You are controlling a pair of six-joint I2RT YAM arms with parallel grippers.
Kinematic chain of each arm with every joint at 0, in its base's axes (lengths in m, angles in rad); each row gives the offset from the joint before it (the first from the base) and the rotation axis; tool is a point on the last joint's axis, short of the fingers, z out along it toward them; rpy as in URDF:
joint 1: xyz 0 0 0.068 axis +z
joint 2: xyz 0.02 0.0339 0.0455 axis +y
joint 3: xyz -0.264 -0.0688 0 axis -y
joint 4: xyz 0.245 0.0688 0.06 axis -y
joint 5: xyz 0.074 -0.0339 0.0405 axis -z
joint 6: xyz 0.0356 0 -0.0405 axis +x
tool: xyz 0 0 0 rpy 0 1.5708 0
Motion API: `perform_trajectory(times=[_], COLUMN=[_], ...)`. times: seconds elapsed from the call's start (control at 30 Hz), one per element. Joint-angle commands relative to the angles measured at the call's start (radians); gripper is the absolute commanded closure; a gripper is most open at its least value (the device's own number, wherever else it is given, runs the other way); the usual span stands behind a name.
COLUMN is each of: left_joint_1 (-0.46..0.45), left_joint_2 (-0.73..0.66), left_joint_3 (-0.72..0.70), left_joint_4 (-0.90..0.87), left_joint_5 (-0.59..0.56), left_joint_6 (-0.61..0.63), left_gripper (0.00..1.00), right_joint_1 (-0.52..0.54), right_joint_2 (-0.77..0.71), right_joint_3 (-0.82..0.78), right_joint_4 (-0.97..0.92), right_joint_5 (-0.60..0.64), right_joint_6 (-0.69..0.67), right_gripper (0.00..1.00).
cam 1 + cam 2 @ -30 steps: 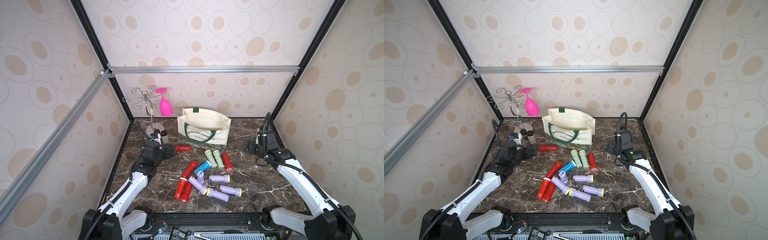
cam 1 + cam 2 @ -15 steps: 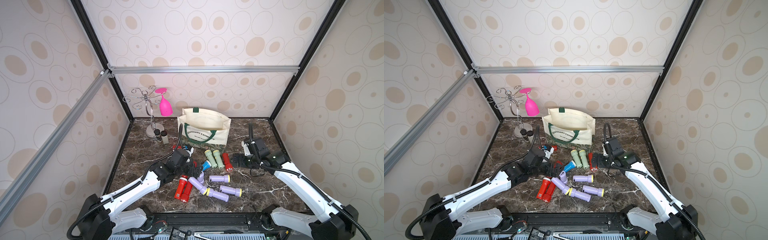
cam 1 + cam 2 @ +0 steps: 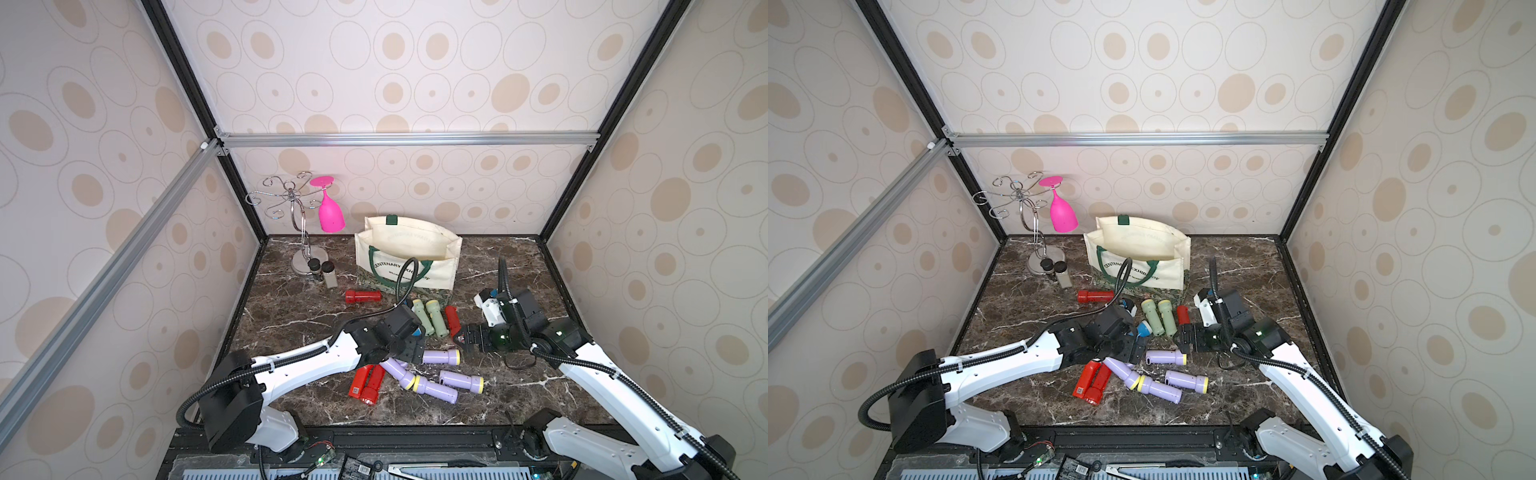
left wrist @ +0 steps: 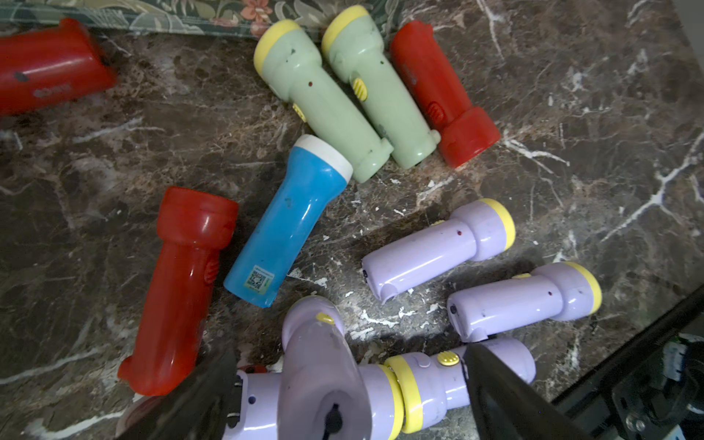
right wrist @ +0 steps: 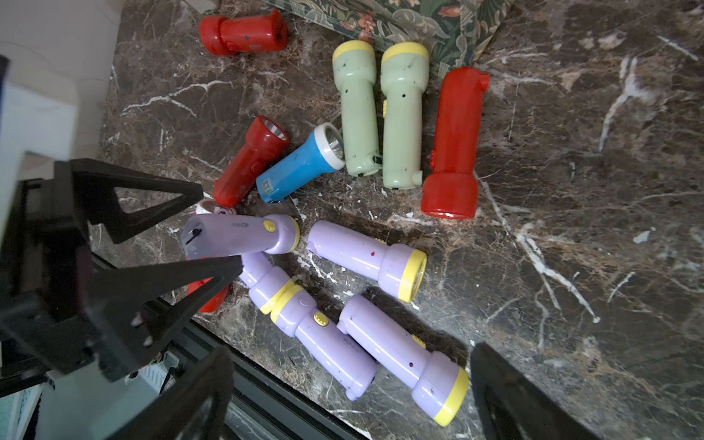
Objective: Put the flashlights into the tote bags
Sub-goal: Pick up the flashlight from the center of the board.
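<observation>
The cream tote bag (image 3: 409, 245) with green handles stands open at the back of the marble table. Several flashlights lie in front of it: a lone red one (image 3: 363, 296), two pale green (image 3: 430, 318), a red (image 3: 452, 320), a blue (image 4: 289, 217), several lilac (image 3: 441, 356) and three red (image 3: 365, 382). My left gripper (image 3: 415, 353) is open, low over the pile. Its fingers (image 5: 152, 198) straddle a lilac flashlight (image 5: 240, 234) that rests on another lilac one, with gaps on both sides in the left wrist view (image 4: 348, 350). My right gripper (image 3: 461, 338) hangs open and empty beside the red flashlight.
A chrome glass rack (image 3: 299, 216) with a hanging pink wine glass (image 3: 331, 208) stands at the back left. Two dark-capped jars (image 3: 322, 270) sit beside its base. Patterned walls close in the table on three sides. A black rail runs along the front edge (image 5: 266, 381).
Both arms have swung in from the table's sides to the pile. The left gripper has come down around a lilac flashlight. The right gripper has reached the red flashlight's near end.
</observation>
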Motion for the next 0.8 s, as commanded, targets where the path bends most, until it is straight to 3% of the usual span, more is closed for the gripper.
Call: perform_trajectory(times=[0.0,0.37,0.77], left_joint_1=[-0.021,-0.031,-0.034], left_joint_2=[0.002,0.043,0.014], left_joint_3=[0.031,-0.009,-0.07], left_joint_4=[-0.059,-0.016,-0.004], left_joint_5=[-0.081,-0.092,-0.107], left_joint_6=[-0.057,-0.07,-0.111], left_gripper=[0.1,0.26,0.43], right_joint_1=[0.005,0.005,0.005], right_joint_2=[-0.007,0.012,0.007], right_joint_3=[-0.013,0.052,0.019], right_joint_4=[-0.008,-0.035,0.034], right_joint_5=[-0.031,-0.034,-0.048], right_joint_6=[-0.033,-0.135,-0.1], right_gripper=[0.01,0.02,0.01])
